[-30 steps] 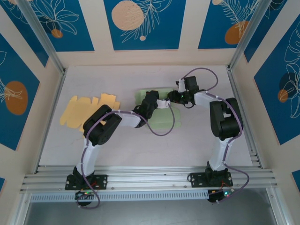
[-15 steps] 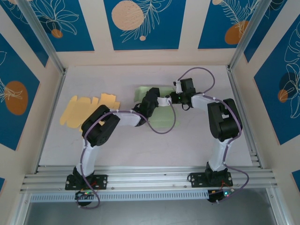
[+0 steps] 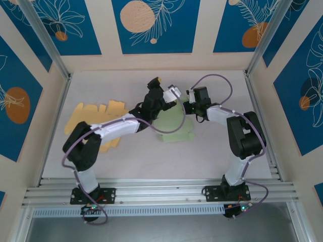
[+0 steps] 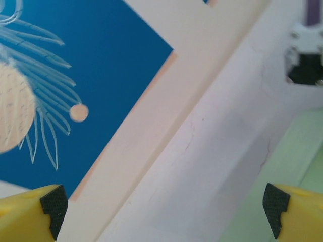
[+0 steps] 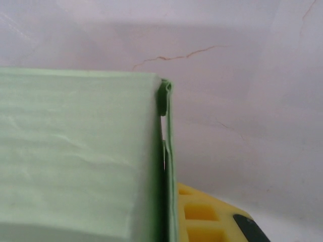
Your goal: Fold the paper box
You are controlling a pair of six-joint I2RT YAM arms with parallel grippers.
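Observation:
The pale green paper box (image 3: 174, 125) lies partly folded in the middle of the table. My right gripper (image 3: 188, 107) is shut on its upper right edge. In the right wrist view the doubled green wall (image 5: 75, 156) stands upright, its thin edge pinched in my right gripper (image 5: 169, 222); one yellow finger (image 5: 202, 217) shows beside it and the other is hidden behind the paper. My left gripper (image 3: 165, 86) hovers just behind the box, open wide, touching nothing. In the left wrist view, nothing lies between the left gripper (image 4: 164, 206) jaws, with green paper (image 4: 303, 151) at the lower right.
Flat yellow paper cutouts (image 3: 95, 117) lie at the left of the table, partly under the left arm. The back wall (image 4: 166, 101) is close ahead of the left gripper. A purple cable (image 3: 214, 78) loops over the right wrist.
My left gripper let go, opened fully and swung up toward the back wall. The right gripper closed on the green paper's edge. The green sheet shifted and now lies tilted.

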